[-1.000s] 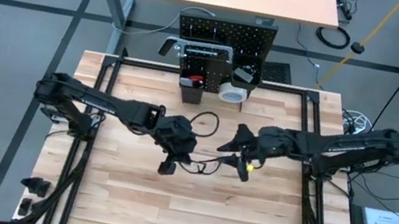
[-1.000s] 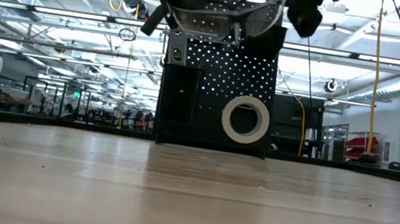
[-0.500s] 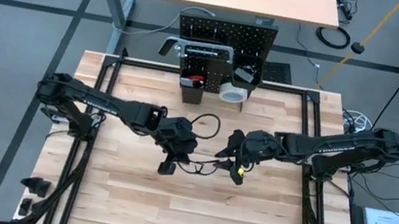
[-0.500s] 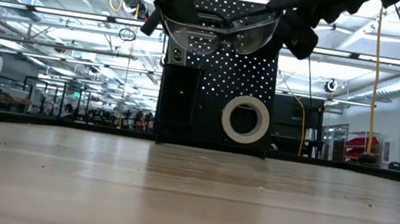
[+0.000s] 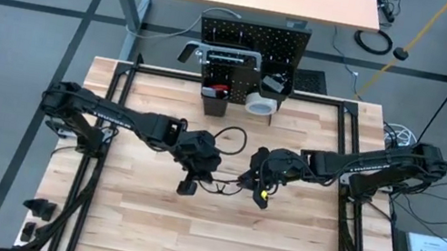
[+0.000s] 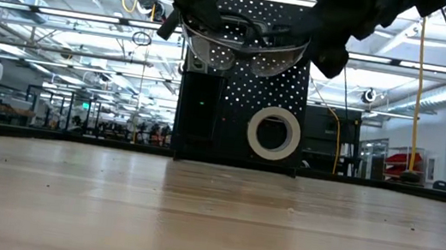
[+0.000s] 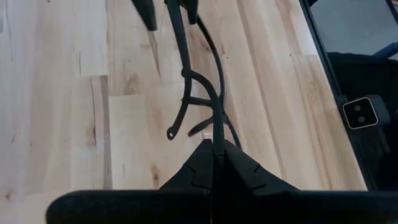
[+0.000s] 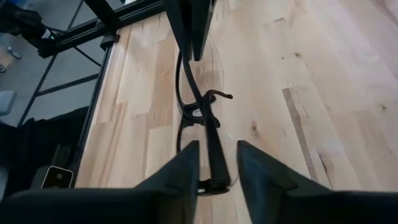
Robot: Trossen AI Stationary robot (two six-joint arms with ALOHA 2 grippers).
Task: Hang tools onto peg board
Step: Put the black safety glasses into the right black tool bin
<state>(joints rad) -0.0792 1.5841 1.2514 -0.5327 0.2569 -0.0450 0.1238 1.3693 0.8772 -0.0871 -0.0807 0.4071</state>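
From above, we see the left end effector (image 5: 195, 174) and right end effector (image 5: 256, 184) meeting over the middle of the table (image 5: 212, 244), with one pair of safety glasses (image 5: 223, 186) carried between them, well short of the peg board (image 5: 254, 31) at the far edge. At table height, the glasses hang in the air in front of the board, clear lens facing us, above the single white tape roll (image 6: 274, 132) already hung there. In the left wrist view, that arm's fingers (image 7: 202, 167) are pressed together on one thin black temple arm. In the right wrist view, the fingers (image 8: 186, 167) stand spread to either side of the other temple arm, not yet pinching it. We judge the glasses light, springy at the hinges and easily scratched on the lens, so the frame or temples are the places to take hold.
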